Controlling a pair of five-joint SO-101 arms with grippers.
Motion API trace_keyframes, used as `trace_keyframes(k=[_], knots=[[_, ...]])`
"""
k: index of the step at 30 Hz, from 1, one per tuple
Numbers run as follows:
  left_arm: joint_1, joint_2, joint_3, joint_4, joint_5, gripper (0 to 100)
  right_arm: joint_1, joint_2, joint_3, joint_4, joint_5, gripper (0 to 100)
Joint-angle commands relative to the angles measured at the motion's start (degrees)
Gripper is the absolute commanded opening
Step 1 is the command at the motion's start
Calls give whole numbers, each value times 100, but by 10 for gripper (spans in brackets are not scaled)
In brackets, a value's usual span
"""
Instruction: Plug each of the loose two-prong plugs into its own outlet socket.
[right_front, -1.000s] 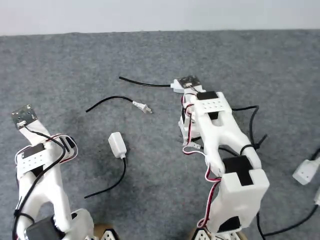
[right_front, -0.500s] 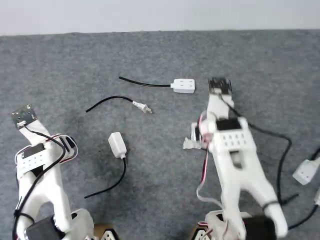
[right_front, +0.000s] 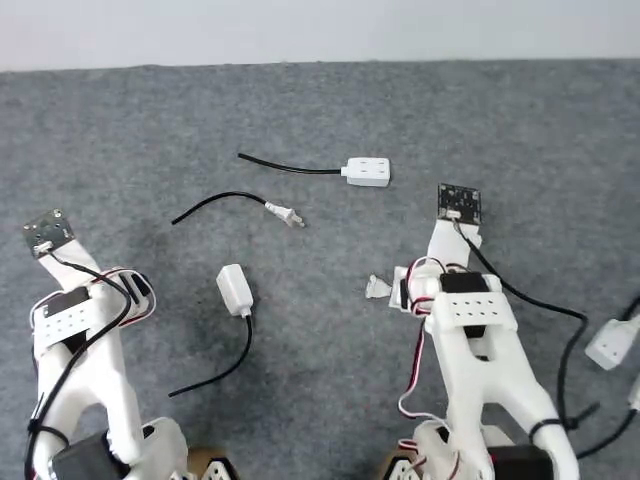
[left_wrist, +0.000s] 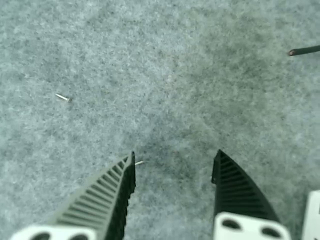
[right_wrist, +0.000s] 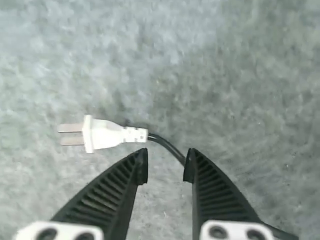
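Note:
A white two-prong plug (right_wrist: 102, 135) on a black cable lies on the grey carpet just ahead of my right gripper (right_wrist: 165, 157). That gripper is open by a narrow gap, and the cable runs in toward its fingers. From above, this plug (right_front: 378, 287) sits at the left side of the right arm (right_front: 470, 320). A second plug (right_front: 286, 214) on a black cable lies mid-table. One white outlet socket (right_front: 366, 172) rests farther back and another (right_front: 235, 289) lies nearer the left arm (right_front: 75, 330). My left gripper (left_wrist: 175, 160) is open over bare carpet.
Two more white cable ends (right_front: 610, 343) lie at the right edge of the carpet. A black cable tip (left_wrist: 305, 50) shows ahead of the left gripper, and small metal scraps (left_wrist: 62, 97) lie on the carpet. Black cords curl across the middle.
The right arm has drawn back from the far socket toward the near right, uncovering that socket. The left arm, plugs and sockets have not moved.

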Motion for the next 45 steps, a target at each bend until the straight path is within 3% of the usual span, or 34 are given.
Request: trace_keyframes(k=[1, 6, 8, 10, 15, 17, 24, 32, 37, 42, 45], knots=[[44, -35, -268, 53, -185, 232, 163, -48, -193, 4, 26, 140], [53, -35, -268, 53, -202, 232, 84, -48, -501, 769, 1547, 139], [53, -35, -268, 53, -211, 232, 75, -48, -589, 1077, 1609, 139], [53, -35, -268, 53, -211, 232, 171, -48, -624, 1191, 993, 139], [53, -35, -268, 53, -220, 232, 338, 75, -633, 637, -1688, 143], [53, -35, -268, 53, -220, 232, 207, 215, -633, 497, -2374, 143], [53, -35, -268, 53, -220, 232, -734, 620, -738, 119, -2453, 144], [62, -35, -268, 53, -220, 232, -664, 725, -879, -400, -3226, 144], [62, -35, -268, 53, -220, 232, -295, 716, -1407, 163, -3543, 144], [70, -35, -268, 53, -220, 232, -611, 708, -1890, 1068, -3560, 144], [70, -35, -268, 53, -220, 232, -769, 804, -1829, 1068, -3675, 144]])
